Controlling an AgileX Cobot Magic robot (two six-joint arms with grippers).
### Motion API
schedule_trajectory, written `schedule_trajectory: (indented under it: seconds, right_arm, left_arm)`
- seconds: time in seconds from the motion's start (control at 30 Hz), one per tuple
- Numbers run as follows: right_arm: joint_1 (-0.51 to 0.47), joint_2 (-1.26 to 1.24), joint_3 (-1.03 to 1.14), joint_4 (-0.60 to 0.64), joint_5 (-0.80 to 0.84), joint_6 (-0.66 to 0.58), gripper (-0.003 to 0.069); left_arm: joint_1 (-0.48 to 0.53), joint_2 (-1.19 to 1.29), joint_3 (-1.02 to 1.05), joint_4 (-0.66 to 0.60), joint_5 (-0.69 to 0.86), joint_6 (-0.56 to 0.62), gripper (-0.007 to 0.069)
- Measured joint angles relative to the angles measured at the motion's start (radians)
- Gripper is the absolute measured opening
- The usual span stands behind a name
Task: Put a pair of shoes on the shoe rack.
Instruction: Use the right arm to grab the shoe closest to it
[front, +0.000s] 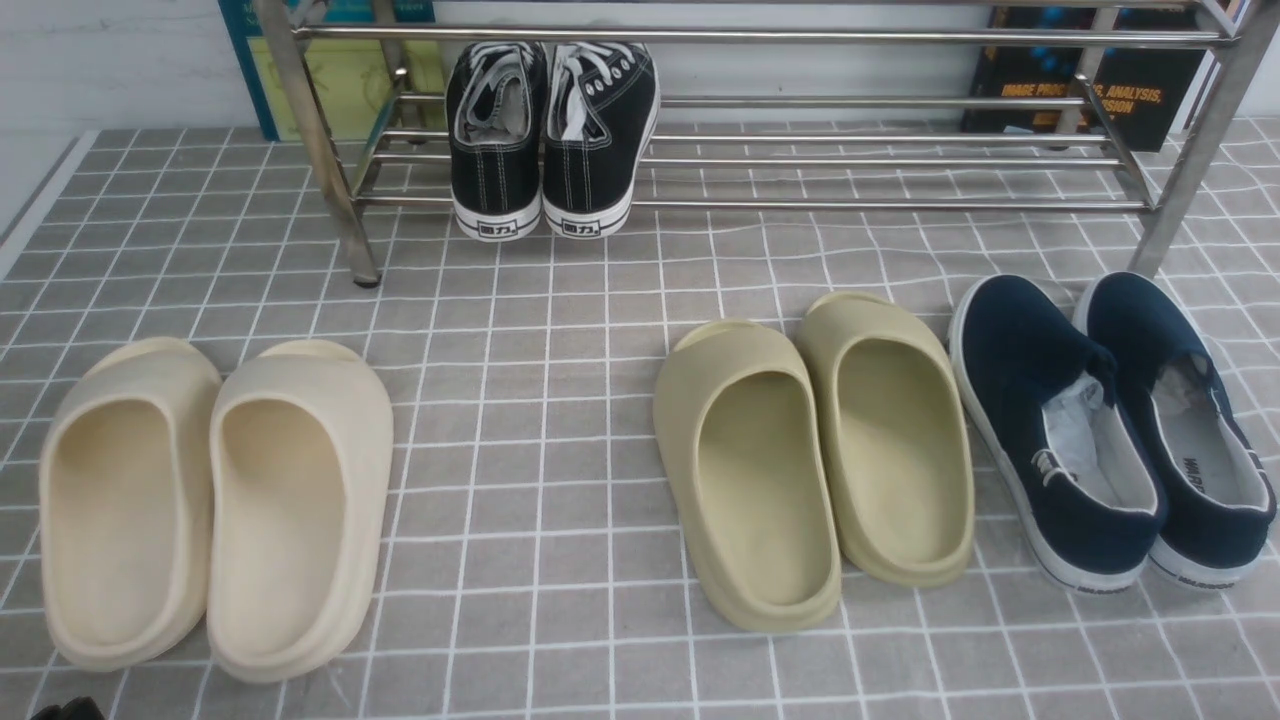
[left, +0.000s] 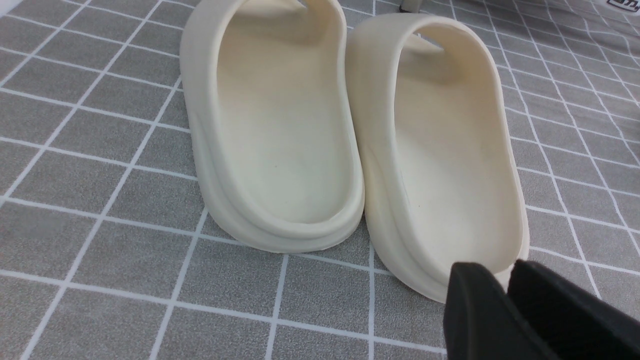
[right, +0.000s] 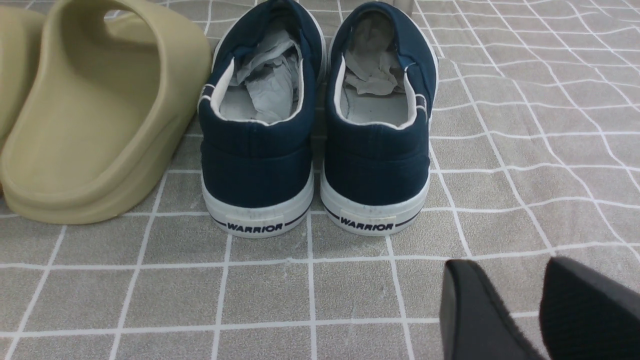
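Navy pair of shoes (front: 1110, 430) sat on grey checked mat (front: 540, 450) in front of shoe rack (front: 760, 36), just by its right-end leg. Heels pointed away from rack, paper (right: 270, 75) stuffed inside. Not on rack yet. Black lace-ups (front: 550, 140) stood on rack's lower bars, twd left end. Olive slippers (front: 815, 450) lay in front of rack, right of mid; cream slippers (front: 215, 500) off its left end. L gripper (left: 505, 285): fingers slightly apart, empty, at cream pr's heel, far side from rack. R gripper (right: 505, 272): fingers spread, nothing btwn, near navy heels, not touching.
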Motion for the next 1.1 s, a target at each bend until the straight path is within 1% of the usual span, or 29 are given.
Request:
schedule_trajectory:
  seconds: [0.2,0.93,1.1]
  right_arm:
    - [0.0,0.0,0.0,0.066,0.0,0.0,0.0246]
    - [0.0,0.0,0.0,0.069,0.0,0.0,0.0246]
    - [0.0,0.0,0.0,0.136,0.0,0.0,0.0246]
  left_arm:
    - [0.0,0.0,0.0,0.0,0.0,0.0,0.0112]
    - [0.0,0.0,0.0,-0.001,0.0,0.0,0.0112]
    - [0.0,0.0,0.0,-0.001,0.0,0.0,0.0112]
